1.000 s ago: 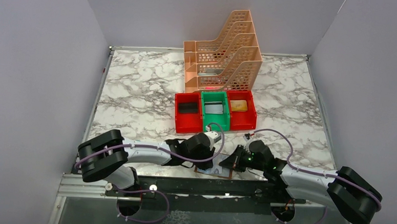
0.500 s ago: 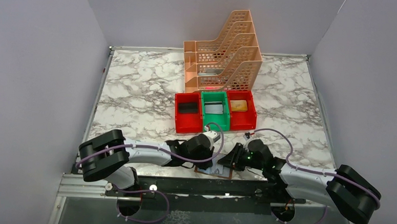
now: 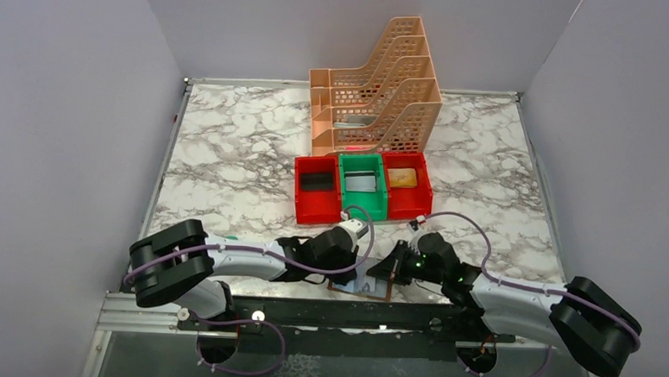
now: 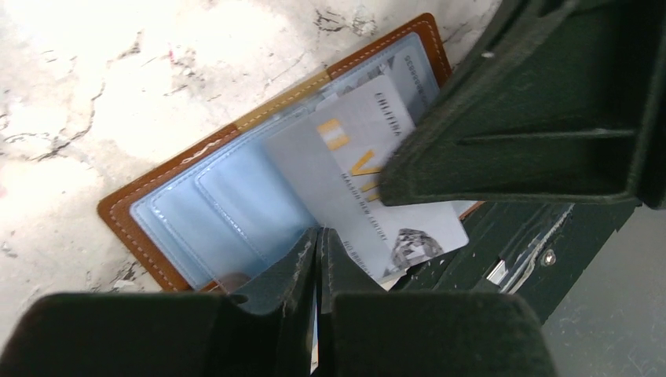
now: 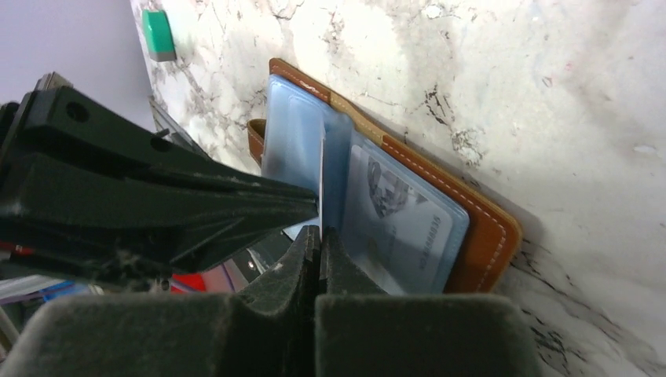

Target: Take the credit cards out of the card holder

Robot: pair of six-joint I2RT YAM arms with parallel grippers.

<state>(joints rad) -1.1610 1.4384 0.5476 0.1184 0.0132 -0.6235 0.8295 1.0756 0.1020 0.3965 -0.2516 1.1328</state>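
A: What do we find changed from a second ago?

B: Little. From above, our left arm has slid slightly leftward, and a small green object now peeks out beside it on the marble table. Our right gripper has edged in toward the left one. The card holder lies where it lay, at the table's near edge between the two grippers.

A: And how does it look to us?

B: We see it spread open and flat: brown leather with pale stitching, grey-blue pockets inside. One silvery credit card with a gold chip sticks out askew from a pocket, toward the table's edge. A second card sits behind a clear window.

A: The fingers?

B: Our right fingers are pressed together on the credit card, which we see edge-on as a thin pale line running into their seam. Our left gripper is pinched too, with a translucent blue pocket flap of the holder rising between its tips.

A: What else is around us?

B: Farthest back we see a peach file organiser. Before it stands a green bin flanked by two red bins, and a black rail runs along the near edge. Each gripper blocks the other's camera — the right one hides one end of the card in the left wrist view, and the left one fills the left side of the right wrist view.
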